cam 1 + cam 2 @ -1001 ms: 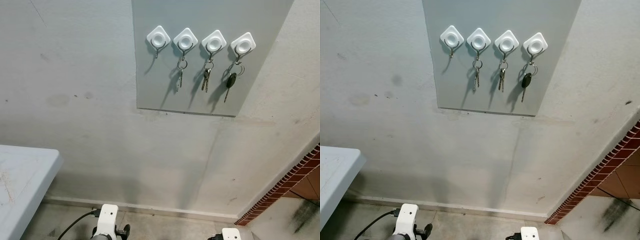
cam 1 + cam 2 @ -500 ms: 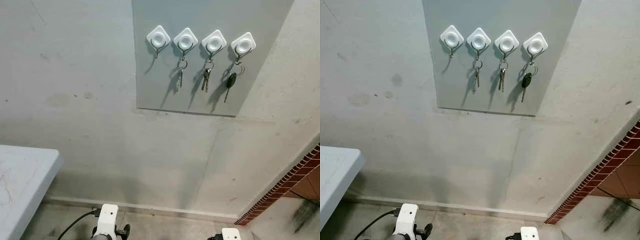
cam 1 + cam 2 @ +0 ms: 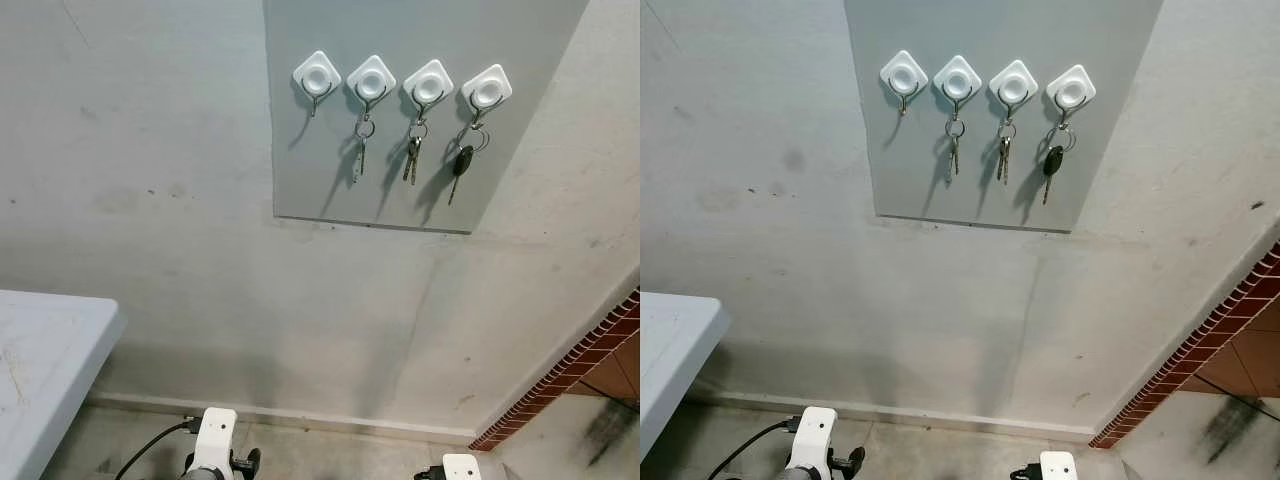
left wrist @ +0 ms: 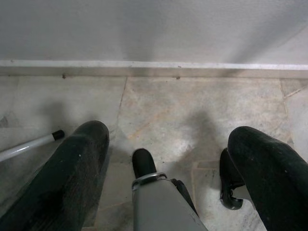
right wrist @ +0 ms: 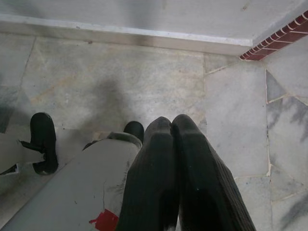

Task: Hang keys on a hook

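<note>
The left gripper [image 4: 166,159] hangs low beside the robot's leg with its two black fingers [image 4: 72,173] spread wide apart and nothing between them, pointing down at the stone floor [image 4: 183,110] near the wall's white skirting [image 4: 154,64]. The right gripper [image 5: 172,144] also hangs low on the right side, its two fingers pressed together and holding nothing that I can see. Both arms seem idle, which I judge to mean that no key is being carried at this moment. Far above them, on the wall, a grey panel [image 3: 320,195] carries four white hooks in one row. The leftmost hook [image 3: 316,78] is bare. The second hook [image 3: 371,82] holds a ring with a small key [image 3: 361,150], the third hook [image 3: 427,85] holds a small bunch of keys [image 3: 411,160], and the rightmost hook [image 3: 486,91] holds a key with a black head [image 3: 461,163]. The keys hang straight down from their rings, because only the hooks bear them. So the keys are high and far from both grippers, well apart from them, and a little to the right of the left one. At the near left a white table [image 3: 45,360] comes into view, and at the right a strip of red brick [image 3: 570,370] runs down to the floor. From this I judge that the hanging may be already finished, or that one more set must be fetched for the bare hook.
</note>
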Motion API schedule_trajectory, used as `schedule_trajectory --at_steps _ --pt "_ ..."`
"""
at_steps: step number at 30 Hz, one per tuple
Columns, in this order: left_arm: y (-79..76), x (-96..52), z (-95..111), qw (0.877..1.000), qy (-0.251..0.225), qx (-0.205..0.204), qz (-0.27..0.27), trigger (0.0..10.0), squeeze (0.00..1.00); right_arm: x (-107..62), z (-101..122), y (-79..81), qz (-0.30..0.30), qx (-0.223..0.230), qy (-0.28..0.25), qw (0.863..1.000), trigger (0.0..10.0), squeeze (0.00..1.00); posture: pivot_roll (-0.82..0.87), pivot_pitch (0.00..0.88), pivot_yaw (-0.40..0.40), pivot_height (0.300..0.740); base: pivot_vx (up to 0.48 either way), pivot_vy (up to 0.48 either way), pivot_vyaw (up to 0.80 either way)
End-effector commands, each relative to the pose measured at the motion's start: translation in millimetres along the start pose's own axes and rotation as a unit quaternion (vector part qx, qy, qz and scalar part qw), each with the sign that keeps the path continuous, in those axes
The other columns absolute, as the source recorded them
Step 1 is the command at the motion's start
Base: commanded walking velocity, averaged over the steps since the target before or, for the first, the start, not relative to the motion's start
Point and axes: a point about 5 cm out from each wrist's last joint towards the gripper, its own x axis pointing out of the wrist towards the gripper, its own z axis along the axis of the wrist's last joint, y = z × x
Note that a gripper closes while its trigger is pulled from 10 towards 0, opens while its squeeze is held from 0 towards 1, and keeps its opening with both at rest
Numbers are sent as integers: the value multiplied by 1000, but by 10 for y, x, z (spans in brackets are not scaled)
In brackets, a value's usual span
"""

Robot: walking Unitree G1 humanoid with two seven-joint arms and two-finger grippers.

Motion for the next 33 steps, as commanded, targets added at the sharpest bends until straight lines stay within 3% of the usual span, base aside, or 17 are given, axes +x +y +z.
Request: schedule_trajectory --at_steps 1,33 --pt "24 2 16 1000 1 0 6 10000 0 5 10 4 0 4 2 1000 10000 0 -39 0 -26 740 0 0 0" --pt "15 6 29 1000 -1 2 4 10000 0 -1 -11 0 -1 5 4 1000 10000 0 -40 0 -25 740 0 0 0"
